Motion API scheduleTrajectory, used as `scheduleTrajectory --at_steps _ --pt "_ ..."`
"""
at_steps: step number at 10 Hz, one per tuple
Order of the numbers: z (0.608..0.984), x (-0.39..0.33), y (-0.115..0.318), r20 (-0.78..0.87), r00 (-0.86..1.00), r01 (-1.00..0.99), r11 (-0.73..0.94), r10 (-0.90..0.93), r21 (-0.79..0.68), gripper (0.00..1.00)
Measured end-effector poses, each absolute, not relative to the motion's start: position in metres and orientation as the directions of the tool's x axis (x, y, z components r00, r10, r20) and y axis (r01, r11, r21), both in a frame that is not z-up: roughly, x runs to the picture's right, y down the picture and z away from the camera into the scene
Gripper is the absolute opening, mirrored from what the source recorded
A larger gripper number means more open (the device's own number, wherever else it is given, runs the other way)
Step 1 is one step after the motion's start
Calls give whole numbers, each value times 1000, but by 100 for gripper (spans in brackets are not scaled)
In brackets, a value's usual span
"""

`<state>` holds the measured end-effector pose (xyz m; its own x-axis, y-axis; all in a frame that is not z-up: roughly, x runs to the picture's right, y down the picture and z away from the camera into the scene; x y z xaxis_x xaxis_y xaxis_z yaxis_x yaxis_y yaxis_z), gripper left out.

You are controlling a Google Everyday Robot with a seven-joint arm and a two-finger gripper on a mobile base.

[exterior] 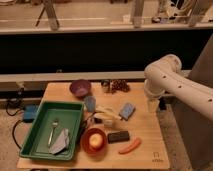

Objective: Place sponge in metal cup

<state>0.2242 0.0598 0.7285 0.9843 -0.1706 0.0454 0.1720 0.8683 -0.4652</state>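
The blue sponge (126, 110) lies flat on the wooden table (150, 142), right of centre. A grey metal cup (90, 103) stands upright near the middle of the table, left of the sponge. My gripper (152, 105) hangs from the white arm (170, 80) over the table's right edge, a short way right of the sponge and well above it. It holds nothing that I can see.
A purple bowl (80, 88) and dark grapes (119, 86) sit at the back. A green tray (37, 140) with a fork and a cloth is at the left. A red bowl (94, 140), a black bar (118, 136) and an orange carrot (130, 146) are at the front.
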Motion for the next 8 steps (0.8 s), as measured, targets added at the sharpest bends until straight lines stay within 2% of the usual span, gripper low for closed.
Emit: scheduleTrajectory --at_steps 8 --pt "752 199 62 108 957 287 838 -268 -464 80"
